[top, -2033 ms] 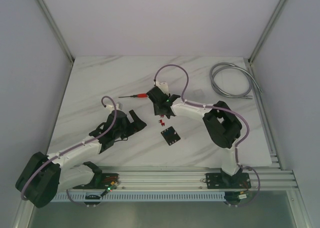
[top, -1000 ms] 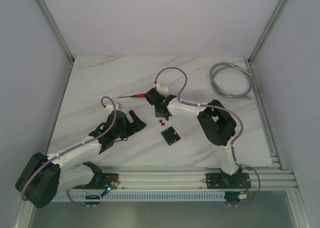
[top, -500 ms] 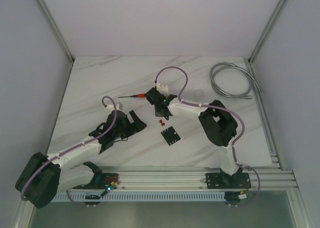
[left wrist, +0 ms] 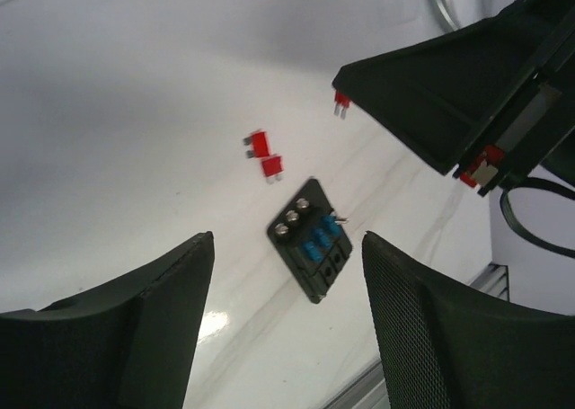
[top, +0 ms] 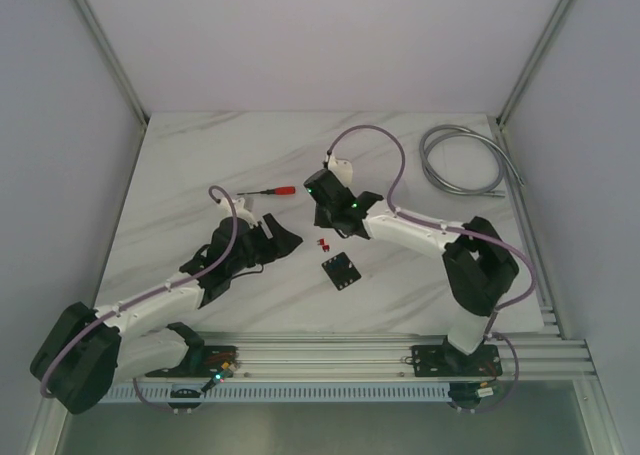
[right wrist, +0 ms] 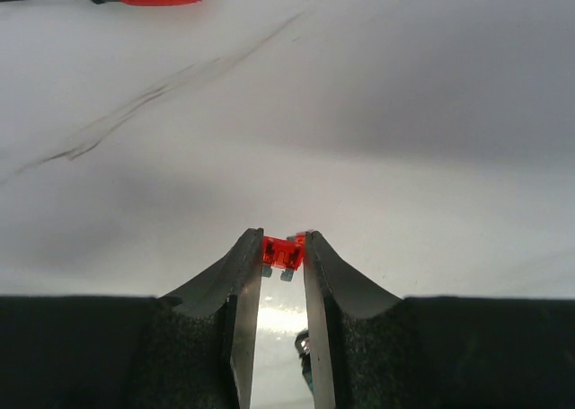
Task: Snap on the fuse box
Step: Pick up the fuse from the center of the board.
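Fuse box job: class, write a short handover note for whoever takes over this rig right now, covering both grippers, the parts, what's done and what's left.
Left gripper: open, empty, hovering left of the fuse box.
Right gripper: shut on a red fuse, clear of the table, beyond the box.
Fuse box lies flat; blue fuses seated, some slots empty. Two loose red fuses lie beside it.
Left to do: probably seat the held fuse, then the loose ones.

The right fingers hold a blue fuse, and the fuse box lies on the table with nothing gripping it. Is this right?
Not quite. The fuse between the right fingers is red, not blue, as the right wrist view shows. The rest stands: the fuse box lies on the table with nothing gripping it.
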`<state>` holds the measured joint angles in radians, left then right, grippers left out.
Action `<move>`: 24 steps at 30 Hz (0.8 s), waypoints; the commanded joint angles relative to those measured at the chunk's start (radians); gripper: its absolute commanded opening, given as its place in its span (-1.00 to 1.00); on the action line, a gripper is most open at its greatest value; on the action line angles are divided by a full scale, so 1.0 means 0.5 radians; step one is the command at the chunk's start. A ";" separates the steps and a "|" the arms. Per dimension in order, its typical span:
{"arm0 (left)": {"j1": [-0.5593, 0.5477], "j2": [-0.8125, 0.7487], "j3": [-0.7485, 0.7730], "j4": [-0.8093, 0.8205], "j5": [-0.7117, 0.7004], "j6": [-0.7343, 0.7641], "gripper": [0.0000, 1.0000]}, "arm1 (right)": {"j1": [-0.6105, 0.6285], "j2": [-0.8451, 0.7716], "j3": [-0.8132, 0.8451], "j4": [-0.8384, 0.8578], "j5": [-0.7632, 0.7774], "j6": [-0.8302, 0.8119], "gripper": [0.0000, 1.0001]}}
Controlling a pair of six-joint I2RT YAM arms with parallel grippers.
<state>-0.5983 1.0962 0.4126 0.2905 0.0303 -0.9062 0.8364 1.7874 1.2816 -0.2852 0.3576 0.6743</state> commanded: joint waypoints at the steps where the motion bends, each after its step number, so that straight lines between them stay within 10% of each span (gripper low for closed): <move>1: -0.040 0.058 0.001 0.345 0.031 0.040 0.47 | 0.037 -0.178 -0.119 0.134 -0.059 0.119 -0.50; 24: -0.171 0.302 0.155 0.577 -0.115 0.044 -0.12 | 0.155 -0.439 -0.330 0.369 -0.183 0.286 -0.51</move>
<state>-0.6796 1.2392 0.4633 0.5392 0.0093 -0.8921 0.9028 1.5959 1.1374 -0.1436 0.2745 0.7895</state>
